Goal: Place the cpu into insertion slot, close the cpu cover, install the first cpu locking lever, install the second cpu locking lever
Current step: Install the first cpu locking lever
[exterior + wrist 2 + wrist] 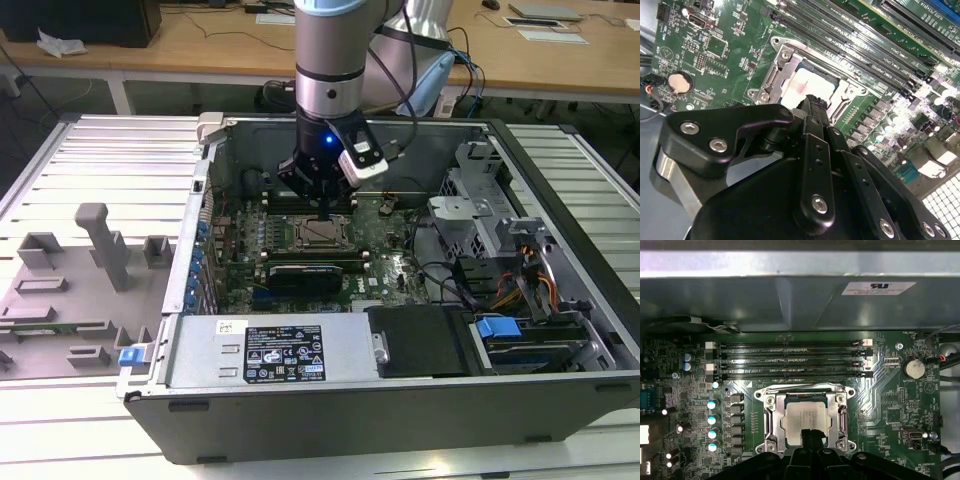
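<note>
The closed, empty claw [810, 436] holds its tips above the cpu [805, 416], which sits in the insertion slot [771, 421], memory slots [790, 360] at twelve o'clock.

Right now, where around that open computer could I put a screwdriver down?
The ribbed metal table is bare behind the grey fixture blocks, and along the case's front edge. Inside it is crowded: the hand hangs over the cpu, with cables on the exterior view's right.
</note>
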Motion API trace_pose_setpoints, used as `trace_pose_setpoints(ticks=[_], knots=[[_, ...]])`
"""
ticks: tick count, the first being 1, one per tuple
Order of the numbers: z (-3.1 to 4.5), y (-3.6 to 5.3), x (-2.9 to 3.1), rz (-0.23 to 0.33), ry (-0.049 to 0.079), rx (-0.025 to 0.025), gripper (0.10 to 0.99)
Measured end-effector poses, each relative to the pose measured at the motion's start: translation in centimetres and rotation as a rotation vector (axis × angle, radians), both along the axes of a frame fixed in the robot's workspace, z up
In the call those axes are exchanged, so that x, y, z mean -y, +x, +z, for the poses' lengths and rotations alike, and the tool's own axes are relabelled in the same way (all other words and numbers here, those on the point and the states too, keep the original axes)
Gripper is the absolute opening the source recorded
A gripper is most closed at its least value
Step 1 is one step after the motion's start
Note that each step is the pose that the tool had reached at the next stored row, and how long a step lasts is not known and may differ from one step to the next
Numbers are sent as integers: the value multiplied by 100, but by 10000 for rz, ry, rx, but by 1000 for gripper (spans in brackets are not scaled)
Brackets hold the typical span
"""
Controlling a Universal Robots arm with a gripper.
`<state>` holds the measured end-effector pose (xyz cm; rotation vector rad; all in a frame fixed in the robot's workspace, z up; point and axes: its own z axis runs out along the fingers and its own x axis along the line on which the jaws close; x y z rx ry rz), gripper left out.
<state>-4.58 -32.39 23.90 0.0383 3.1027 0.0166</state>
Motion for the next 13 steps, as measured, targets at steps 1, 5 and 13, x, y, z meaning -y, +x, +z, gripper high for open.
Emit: trace_pose_setpoints(ticks=[1, 5, 13], knots=[[-8, 0, 2, 6, -1, -1, 106], [-9, 0, 1, 7, 0, 0, 106], [-10, 0, 1, 7, 0, 0, 106]])
